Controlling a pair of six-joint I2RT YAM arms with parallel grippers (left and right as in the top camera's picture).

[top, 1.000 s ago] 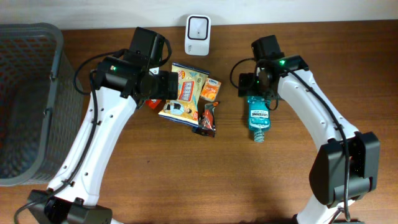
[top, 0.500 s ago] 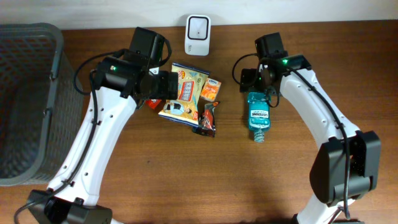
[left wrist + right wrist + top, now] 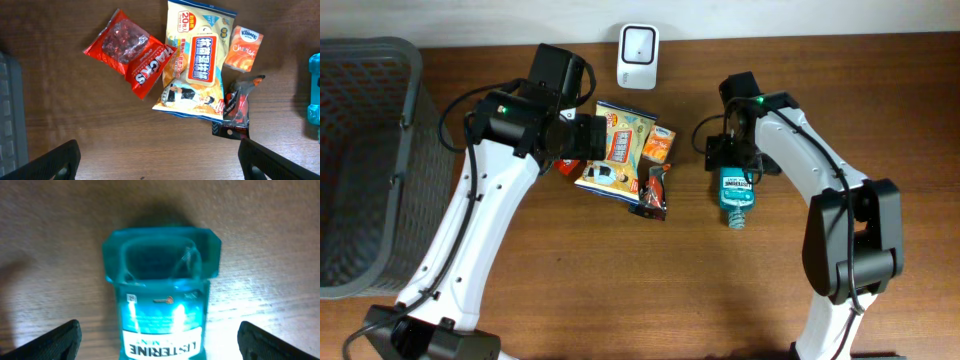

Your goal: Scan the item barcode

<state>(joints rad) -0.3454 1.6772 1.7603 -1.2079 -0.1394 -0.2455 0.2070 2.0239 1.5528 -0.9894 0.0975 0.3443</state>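
The item, a teal Listerine mouthwash bottle [image 3: 735, 195], lies flat on the wooden table with its cap toward the front edge. No barcode shows on it. My right gripper [image 3: 731, 158] hovers over the bottle's base end, open. In the right wrist view the bottle [image 3: 162, 270] fills the middle, and the dark fingertips [image 3: 60, 340] stand wide on either side without touching it. My left gripper [image 3: 584, 140] is open above the pile of snack packs, holding nothing. A white scanner [image 3: 638, 43] stands at the back edge.
A grey mesh basket [image 3: 360, 160] fills the left side. The snack pile holds a yellow and blue pack [image 3: 197, 65], a red candy bag [image 3: 132, 57], an orange tissue pack [image 3: 243, 46] and a small black and red packet [image 3: 236, 107].
My right gripper has swung back toward me and now sits over the bottle's base end; its arm has turned. The left arm and the packs have not moved.
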